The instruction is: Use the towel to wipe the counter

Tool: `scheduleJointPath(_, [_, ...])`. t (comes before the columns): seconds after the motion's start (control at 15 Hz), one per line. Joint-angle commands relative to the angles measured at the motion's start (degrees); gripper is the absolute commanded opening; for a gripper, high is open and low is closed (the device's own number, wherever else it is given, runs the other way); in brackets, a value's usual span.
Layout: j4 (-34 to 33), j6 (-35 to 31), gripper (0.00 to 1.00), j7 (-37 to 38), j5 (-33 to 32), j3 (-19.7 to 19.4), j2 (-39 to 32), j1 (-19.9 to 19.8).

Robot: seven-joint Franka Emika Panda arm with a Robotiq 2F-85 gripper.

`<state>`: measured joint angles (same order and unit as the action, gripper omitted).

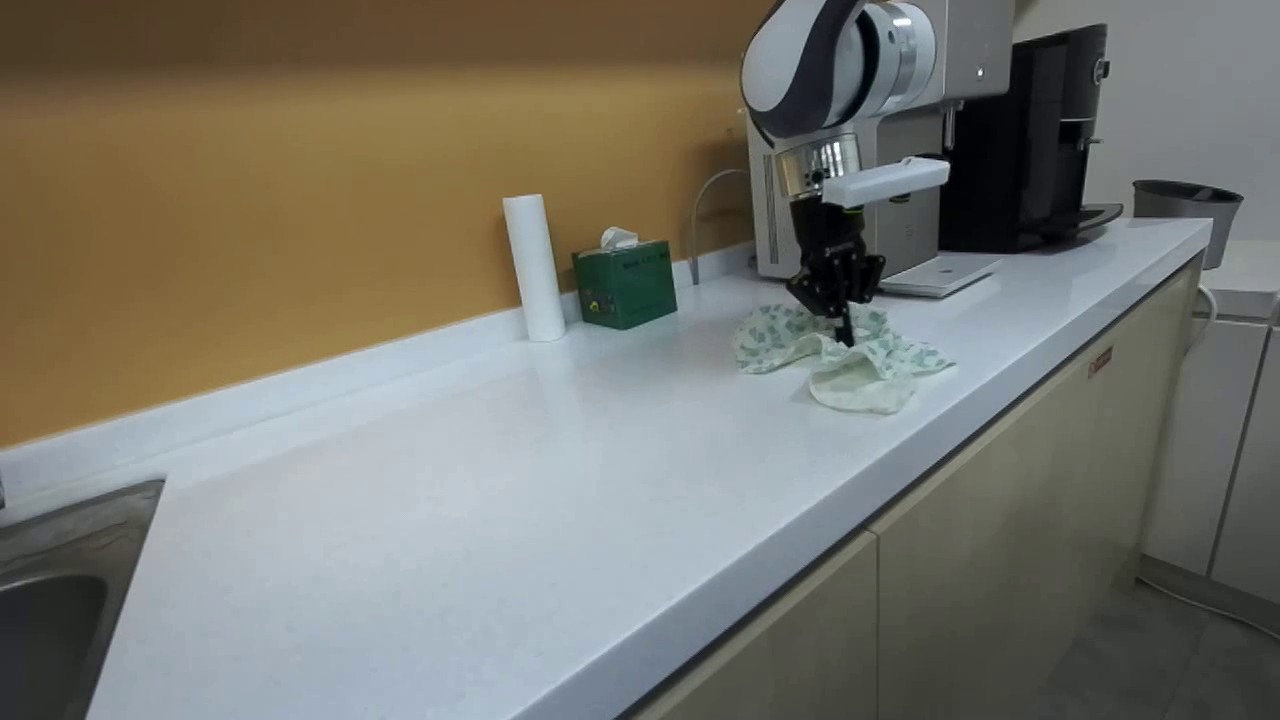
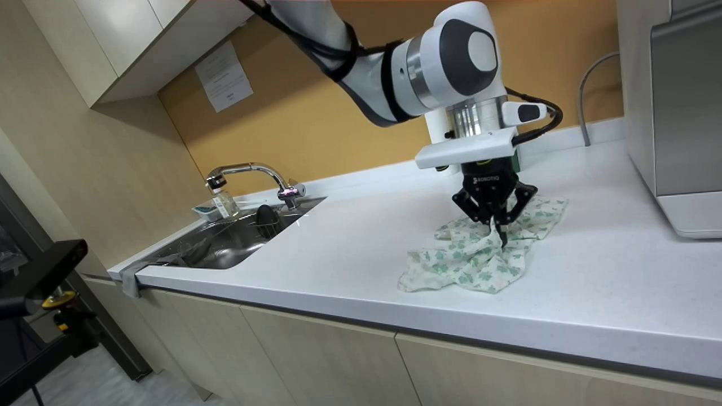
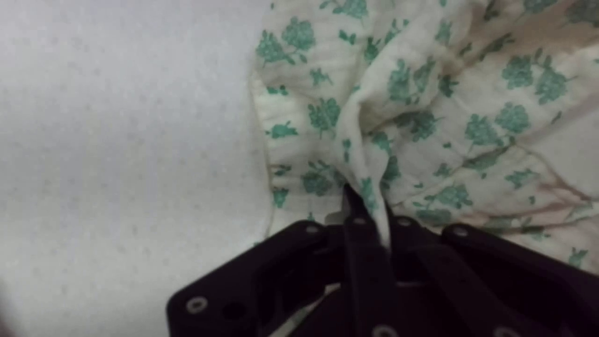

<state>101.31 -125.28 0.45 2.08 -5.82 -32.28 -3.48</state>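
My pincer (image 2: 498, 231) pointing down, clamped on a fold of green-patterned towel (image 2: 479, 260), remainder rumpled on the bench (image 1: 480, 490), tissue box (image 1: 628, 287) beside a white roll (image 1: 535, 268).

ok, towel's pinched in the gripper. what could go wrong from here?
Slip: the gripper appears to hold just a narrow fold, so the towel could pull free under drag.
Patchy wipe: the towel lies crumpled, so contact with the counter may be uneven.
Knock: a wide sweep might hit the tissue box or white roll.
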Motion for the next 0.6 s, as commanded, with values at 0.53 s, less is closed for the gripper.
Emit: scheduleJointPath(0.53, [15.8, -4.7, 0.01, 1.7, -0.6, 2.0, 7.2, 1.1])
